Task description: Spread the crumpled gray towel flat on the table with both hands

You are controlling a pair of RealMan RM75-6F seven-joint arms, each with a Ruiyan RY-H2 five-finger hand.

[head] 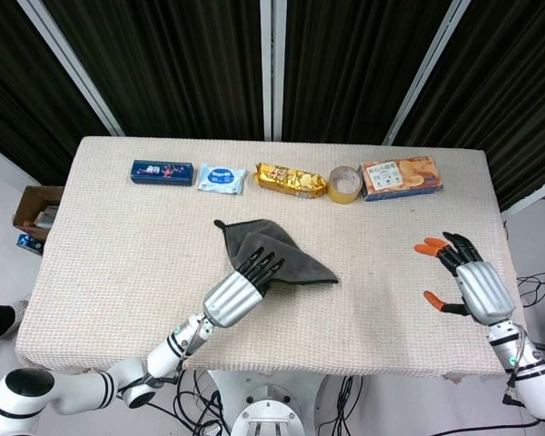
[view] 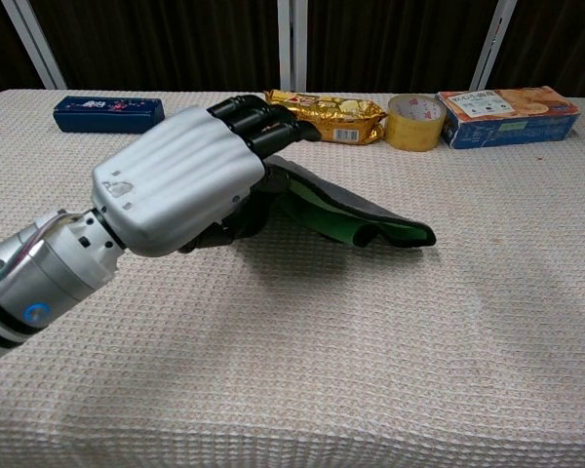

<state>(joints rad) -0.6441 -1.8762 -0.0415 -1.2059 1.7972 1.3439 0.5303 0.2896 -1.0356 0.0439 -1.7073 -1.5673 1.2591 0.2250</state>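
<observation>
Head view. You see one desk (head: 118, 236) covered in a cream, waffle-textured cloth. One gray towel (head: 286, 254), soft and folded into a rough wedge with a small loop at its far left corner, lies near the middle of the desk. Your left robot hand (head: 239, 286), ribbed silver shell and black fingers (head: 263, 263), grips the towel's near left edge and holds it raised above the desk. Your right robot hand (head: 463, 282), orange-tipped, hovers spread and empty over the desk's right side, well apart from the towel. Five items line the far edge: one dark blue box (head: 162, 172), one pale blue wipes packet (head: 222, 178), one gold foil packet (head: 291, 180), one roll of tan tape (head: 344, 185), one orange biscuit box (head: 401, 177).

Chest view. The left robot hand (view: 180, 180) fills the foreground, covering the towel's left part. The towel (view: 370, 219) tapers rightward to a folded tip showing a green underside. The right robot hand is outside this view.
</observation>
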